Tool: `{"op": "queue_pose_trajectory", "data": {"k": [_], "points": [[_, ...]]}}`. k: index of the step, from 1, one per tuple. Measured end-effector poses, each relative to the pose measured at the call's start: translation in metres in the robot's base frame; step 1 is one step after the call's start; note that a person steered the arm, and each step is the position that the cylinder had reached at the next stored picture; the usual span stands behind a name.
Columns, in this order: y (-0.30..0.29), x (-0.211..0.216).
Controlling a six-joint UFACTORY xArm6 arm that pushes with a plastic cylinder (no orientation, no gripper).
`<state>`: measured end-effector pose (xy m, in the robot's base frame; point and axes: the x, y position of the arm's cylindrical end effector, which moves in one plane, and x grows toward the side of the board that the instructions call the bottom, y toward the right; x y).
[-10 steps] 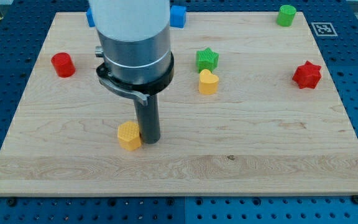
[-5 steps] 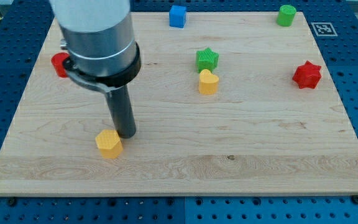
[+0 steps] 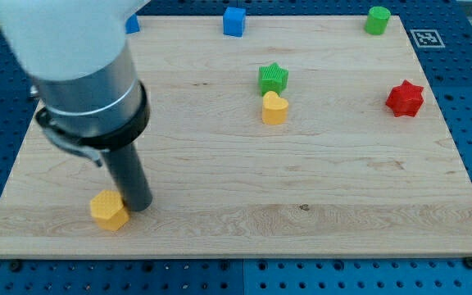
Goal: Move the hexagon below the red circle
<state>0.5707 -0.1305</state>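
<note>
The yellow hexagon block (image 3: 108, 211) lies near the board's bottom left corner. My tip (image 3: 138, 206) stands right against its right side, touching it. The red circle block is hidden behind the arm's grey body (image 3: 80, 70) at the view's left.
A yellow heart block (image 3: 274, 107) sits just below a green star block (image 3: 273, 78) mid-board. A red star block (image 3: 405, 98) is at the right. A blue cube (image 3: 234, 21) and a green cylinder (image 3: 377, 20) are at the top edge; another blue block (image 3: 131, 24) peeks out beside the arm.
My tip has moved left and slightly down, pushing the yellow hexagon leftward toward the bottom left corner. The arm now covers the red circle.
</note>
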Motion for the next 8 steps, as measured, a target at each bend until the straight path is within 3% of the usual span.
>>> {"op": "queue_pose_trajectory", "data": {"k": [3,8], "points": [[0.031,0.033],[-0.051,0.015]]}}
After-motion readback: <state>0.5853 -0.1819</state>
